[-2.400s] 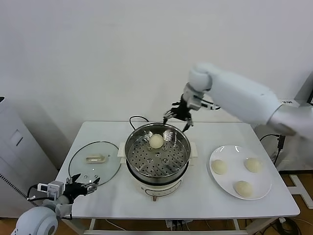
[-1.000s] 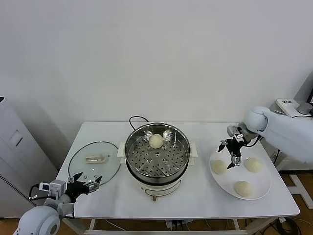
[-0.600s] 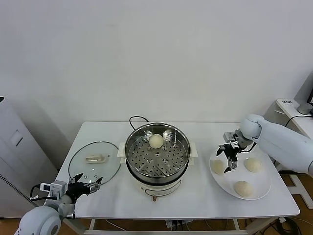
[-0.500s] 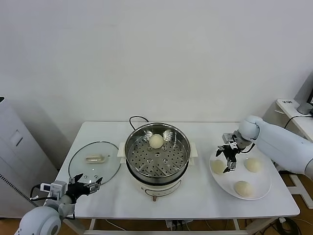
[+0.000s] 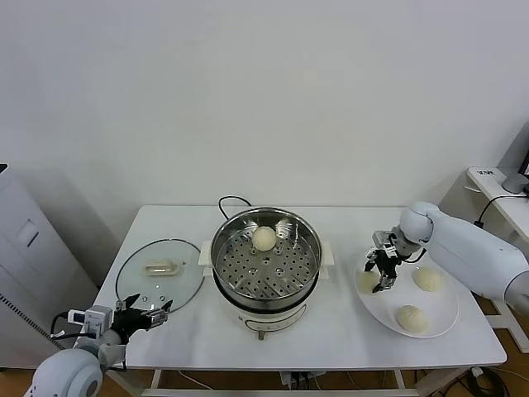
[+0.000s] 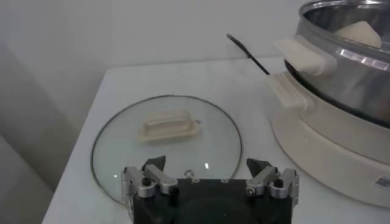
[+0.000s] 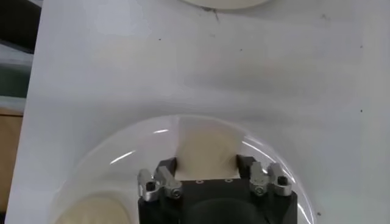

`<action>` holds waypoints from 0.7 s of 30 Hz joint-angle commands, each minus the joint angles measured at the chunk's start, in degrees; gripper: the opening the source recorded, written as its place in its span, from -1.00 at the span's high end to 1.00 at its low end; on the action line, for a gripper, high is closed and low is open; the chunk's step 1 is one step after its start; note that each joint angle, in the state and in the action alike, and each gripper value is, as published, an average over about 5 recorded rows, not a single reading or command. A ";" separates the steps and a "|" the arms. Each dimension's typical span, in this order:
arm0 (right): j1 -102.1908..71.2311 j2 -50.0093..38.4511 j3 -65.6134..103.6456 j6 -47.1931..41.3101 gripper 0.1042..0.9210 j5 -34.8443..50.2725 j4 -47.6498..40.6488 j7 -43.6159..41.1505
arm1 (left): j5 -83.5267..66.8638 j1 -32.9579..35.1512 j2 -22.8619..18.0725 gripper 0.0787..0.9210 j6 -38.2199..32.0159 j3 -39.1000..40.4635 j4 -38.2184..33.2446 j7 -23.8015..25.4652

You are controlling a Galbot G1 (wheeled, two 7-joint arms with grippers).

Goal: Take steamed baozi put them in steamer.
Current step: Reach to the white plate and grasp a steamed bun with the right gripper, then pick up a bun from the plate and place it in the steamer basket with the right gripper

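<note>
I am closing my right gripper (image 5: 378, 274) on the bun (image 7: 206, 153) at the plate's (image 5: 443, 318) 9 o'clock edge; a second ago the fingers were spread wide above it, and now they are pressing its two flanks, the bun sitting snug between them in the wrist view. I judge the grip as made or nearly made, the bun not yet lifted off the plate.

One bun (image 5: 264, 238) is already lying on the perforated tray at about 12 o'clock inside the steamer (image 5: 265, 261). Two more buns are waiting on the plate: one (image 5: 428, 279) near 2 o'clock, one (image 5: 411, 318) near 6 o'clock. So this is the second of four going across.

My left gripper (image 5: 142, 313) is hanging parked at the table's (image 5: 347, 347) 7 o'clock corner, fingers wide, just short of the glass lid (image 5: 159, 274), unchanged over the last seconds.

Next move as I judge it: raise straight up, then carry toward 9 o'clock over the steamer rim. The bun is soft, so squeezing harder risks denting it.
</note>
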 commanded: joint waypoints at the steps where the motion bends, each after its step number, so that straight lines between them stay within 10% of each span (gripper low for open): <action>1: 0.25 -0.25 0.76 0.07 -0.04 -1.00 0.75 -0.71 | 0.04 -0.01 -0.13 -0.77 0.12 -0.02 -0.06 -0.07; 21: 44.49 1.96 -33.00 -10.68 -0.03 32.02 13.35 -8.95 | 0.55 -0.20 -0.36 -0.77 0.42 -0.19 -0.05 -0.47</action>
